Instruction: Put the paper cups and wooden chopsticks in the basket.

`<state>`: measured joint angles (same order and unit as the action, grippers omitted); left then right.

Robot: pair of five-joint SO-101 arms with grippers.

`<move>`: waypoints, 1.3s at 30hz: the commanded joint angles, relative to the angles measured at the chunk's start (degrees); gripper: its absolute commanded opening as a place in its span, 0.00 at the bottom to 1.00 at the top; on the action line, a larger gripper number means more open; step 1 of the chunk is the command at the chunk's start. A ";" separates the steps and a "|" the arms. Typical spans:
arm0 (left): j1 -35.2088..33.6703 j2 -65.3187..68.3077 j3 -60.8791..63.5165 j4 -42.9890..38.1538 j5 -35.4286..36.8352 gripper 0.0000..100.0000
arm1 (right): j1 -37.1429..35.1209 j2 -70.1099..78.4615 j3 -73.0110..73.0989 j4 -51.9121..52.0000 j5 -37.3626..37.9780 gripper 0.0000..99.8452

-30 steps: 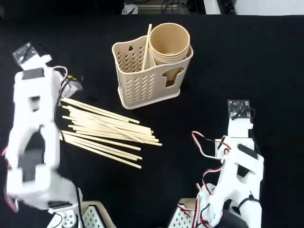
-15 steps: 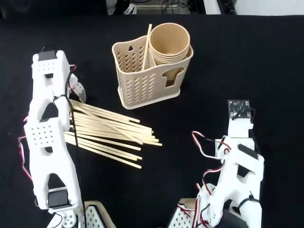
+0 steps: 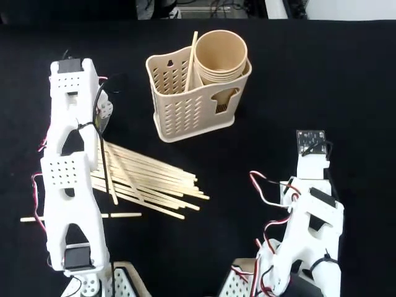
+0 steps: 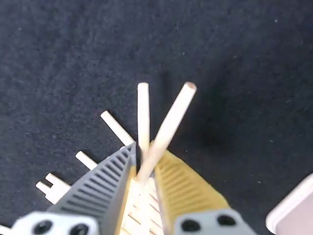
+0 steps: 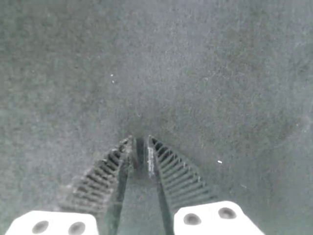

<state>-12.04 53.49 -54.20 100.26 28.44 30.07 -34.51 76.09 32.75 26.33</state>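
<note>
My left gripper (image 4: 142, 157) is shut on two wooden chopsticks (image 4: 166, 125) that cross between its fingers, their ends poking out just above the black cloth. From above, that gripper (image 3: 104, 119) sits at the far left end of the chopstick pile (image 3: 154, 180), left of the basket (image 3: 185, 108). The basket holds a stack of paper cups (image 3: 220, 52) and one upright chopstick (image 3: 193, 49). My right gripper (image 5: 140, 146) is shut on nothing, low over bare cloth; the right arm (image 3: 309, 210) is folded at the near right.
One stray chopstick (image 3: 80, 216) lies flat near the left arm's base, apart from the pile. A corner of the basket (image 4: 296, 205) edges into the left wrist view. Black cloth (image 3: 322, 80) covers the table, with open room right of the basket.
The left arm came down over the left end of the pile. The pile shifted and a chopstick now lies loose at the near left. The right arm stayed still.
</note>
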 commanded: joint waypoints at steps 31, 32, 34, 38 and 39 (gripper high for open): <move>23.69 -69.98 5.58 -11.16 -14.68 0.03 | -0.53 -1.36 -0.04 -1.05 0.53 0.05; 24.22 -69.98 6.20 -13.19 -14.68 0.03 | -0.53 -1.36 -0.04 -1.05 0.53 0.05; 25.80 -70.33 7.96 -18.46 -14.68 0.03 | -0.53 -1.36 -0.04 -1.05 0.53 0.05; 28.79 -70.07 12.79 -27.69 -14.77 0.03 | -0.44 -1.36 -0.04 -1.05 0.53 0.05; 28.79 -69.98 15.34 -29.45 -14.68 0.03 | -0.35 -1.36 -0.04 -1.05 0.53 0.05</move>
<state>15.38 -15.69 -42.59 76.97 13.85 30.07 -34.51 76.09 32.75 26.33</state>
